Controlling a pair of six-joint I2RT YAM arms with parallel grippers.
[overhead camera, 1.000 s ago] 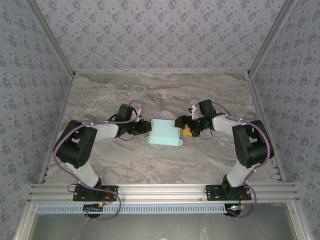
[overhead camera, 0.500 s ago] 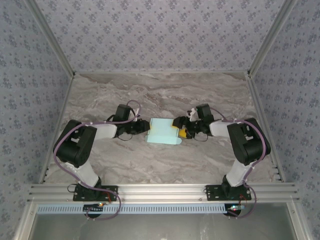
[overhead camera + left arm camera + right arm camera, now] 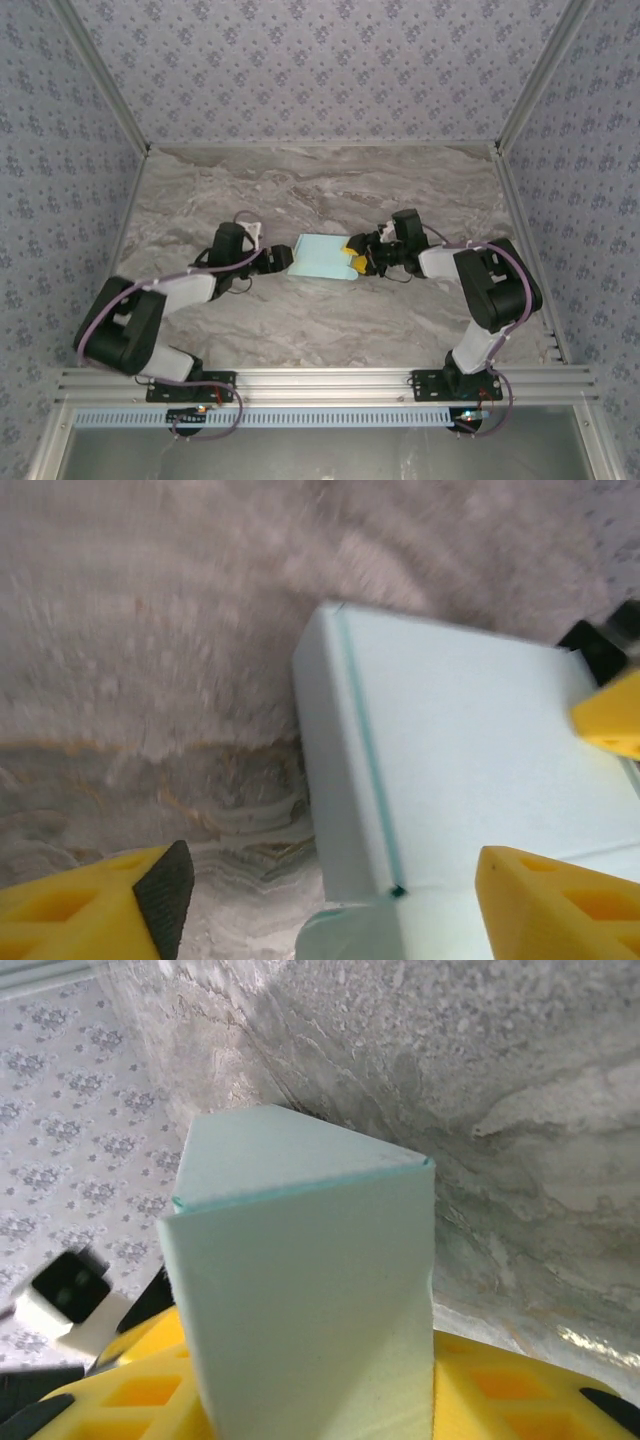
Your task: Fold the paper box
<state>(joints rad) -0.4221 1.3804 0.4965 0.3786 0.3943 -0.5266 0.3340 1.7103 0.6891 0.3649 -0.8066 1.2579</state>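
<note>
Your left hand (image 3: 284, 258) is open, its fingers well apart, with a corner of the paper box (image 3: 322, 256) lying between them. The box rests on the surface (image 3: 300, 190) between your two hands. Your right hand (image 3: 356, 262) straddles the opposite edge, and you cannot tell whether it grips.

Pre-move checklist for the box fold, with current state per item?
1. Left gripper open: ok, its fingers stand wide apart and do not clamp the paper box.
2. Right gripper clamped on the box: cannot tell. The box end lies against its yellow finger.
3. Box closed: not yet, a flap is still open.
4. Box flat on the table: cannot tell.
5. Grippers apart: ok, they sit at opposite ends of the box.
</note>
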